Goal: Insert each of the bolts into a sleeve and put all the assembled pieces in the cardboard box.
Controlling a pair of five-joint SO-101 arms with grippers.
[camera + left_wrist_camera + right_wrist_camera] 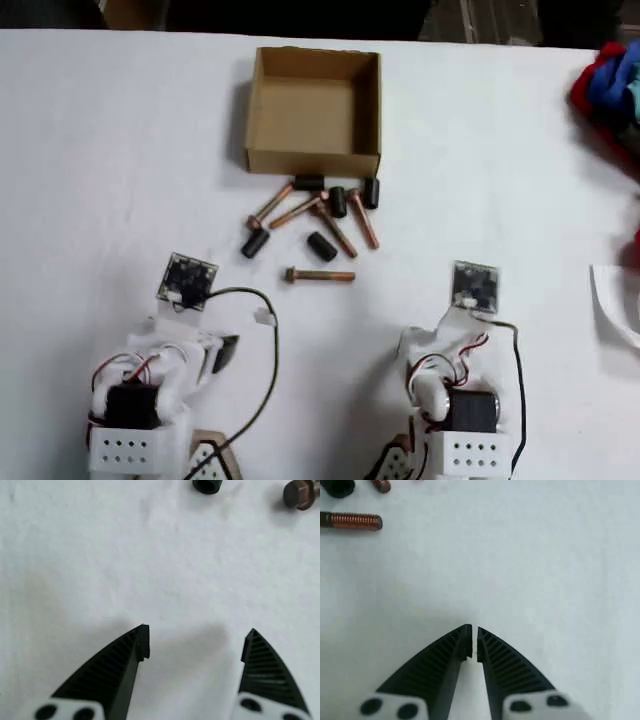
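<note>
The open cardboard box (315,110) stands at the back of the table, and its inside looks bare. In front of it lie several copper bolts and several black sleeves in a loose cluster, all separate. One bolt (320,275) lies alone, nearest the arms. My left gripper (196,642) hovers open over bare table, with a sleeve (206,485) and a bolt head (299,493) farther ahead. My right gripper (474,642) is shut on nothing, and the threaded end of a bolt (355,521) lies ahead of it to one side.
The table is covered in a white cloth (120,150). Both arms sit at the near edge, the left arm (140,400) and the right arm (455,410). Red and blue fabric (610,85) lies at the far right edge, with a white sheet (615,305) below it.
</note>
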